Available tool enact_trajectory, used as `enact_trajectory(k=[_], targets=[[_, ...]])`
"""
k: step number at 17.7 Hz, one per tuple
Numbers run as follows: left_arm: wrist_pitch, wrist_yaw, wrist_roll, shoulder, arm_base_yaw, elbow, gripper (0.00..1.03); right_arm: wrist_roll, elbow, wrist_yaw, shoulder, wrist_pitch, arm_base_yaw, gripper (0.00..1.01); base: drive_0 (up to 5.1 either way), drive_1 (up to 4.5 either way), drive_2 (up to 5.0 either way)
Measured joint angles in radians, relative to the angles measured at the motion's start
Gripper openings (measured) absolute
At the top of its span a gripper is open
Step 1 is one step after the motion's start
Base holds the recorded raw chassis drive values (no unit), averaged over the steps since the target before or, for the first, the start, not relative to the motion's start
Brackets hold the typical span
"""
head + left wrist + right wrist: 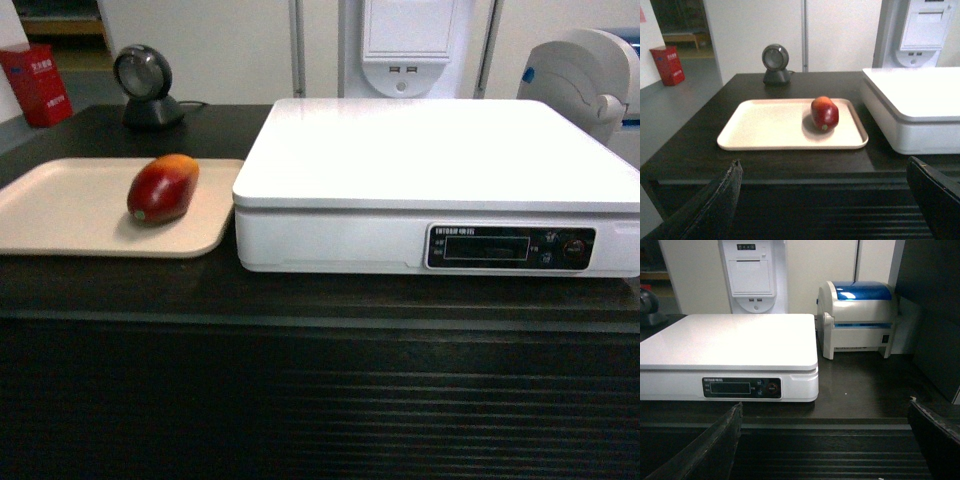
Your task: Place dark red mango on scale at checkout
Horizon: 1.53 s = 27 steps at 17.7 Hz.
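Observation:
The dark red mango (162, 188) (824, 113) lies on a beige tray (60, 215) (770, 127) on the black checkout counter (300, 290), orange end pointing away. To its right stands the white scale (440, 160) (920, 105) (730, 342), its top bare. My left gripper (822, 167) is open, in front of the counter's ribbed panel, short of the tray. My right gripper (825, 410) is open too, in front of the counter near the scale's right corner. Neither gripper shows in the head view.
A round barcode scanner (145, 85) (776, 62) stands at the counter's back left. A white and blue label printer (857, 317) sits right of the scale, with a dark wall (932, 310) beside it. A red box (35, 85) stands on the floor, far left.

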Motion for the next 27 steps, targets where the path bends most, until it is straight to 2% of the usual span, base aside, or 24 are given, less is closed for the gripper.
enact_trajectory(k=[27], targets=[[-0.009,-0.009,-0.003,0.002,-0.002,0.001,0.98,0.001,0.0,0.001,0.0,0.0,0.0,0.98,0.0,0.0,0.0]])
